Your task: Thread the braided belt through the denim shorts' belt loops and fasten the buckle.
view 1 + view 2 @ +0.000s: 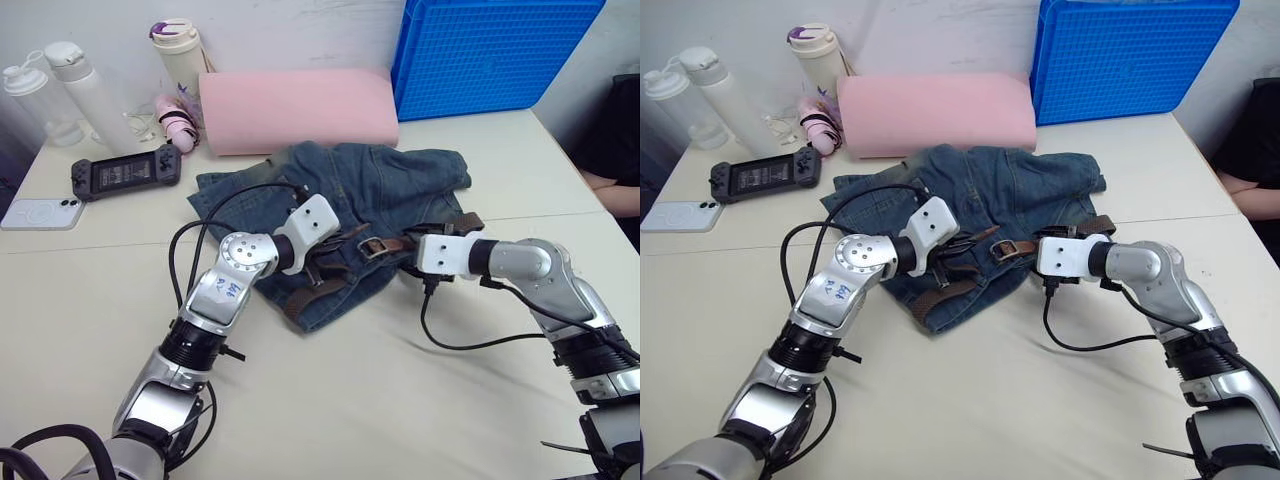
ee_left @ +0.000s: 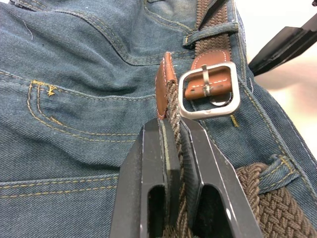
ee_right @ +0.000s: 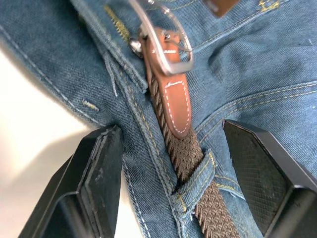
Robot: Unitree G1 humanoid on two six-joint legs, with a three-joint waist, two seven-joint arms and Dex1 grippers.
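The denim shorts [image 1: 380, 180] lie crumpled at the middle of the table, waistband towards me. The braided belt [image 3: 185, 153] runs along the waistband under a belt loop [image 3: 195, 183]. Its brown leather end carries the silver buckle [image 2: 210, 91]. My left gripper [image 2: 173, 144] is shut on the belt's other end, just behind its leather tip [image 2: 165, 84], which points up right beside the buckle. My right gripper [image 3: 172, 130] is open, one finger on each side of the strap just behind the buckle [image 3: 166, 44], not touching it. In the head views the grippers are on either side of the buckle [image 1: 372, 246].
A pink foam roll [image 1: 300, 108] and a blue crate [image 1: 490, 55] stand behind the shorts. At the back left are a game controller [image 1: 125, 172], a phone [image 1: 40, 212], bottles [image 1: 85, 90] and a tumbler [image 1: 180, 55]. A person's arm [image 1: 610, 185] is at the right edge.
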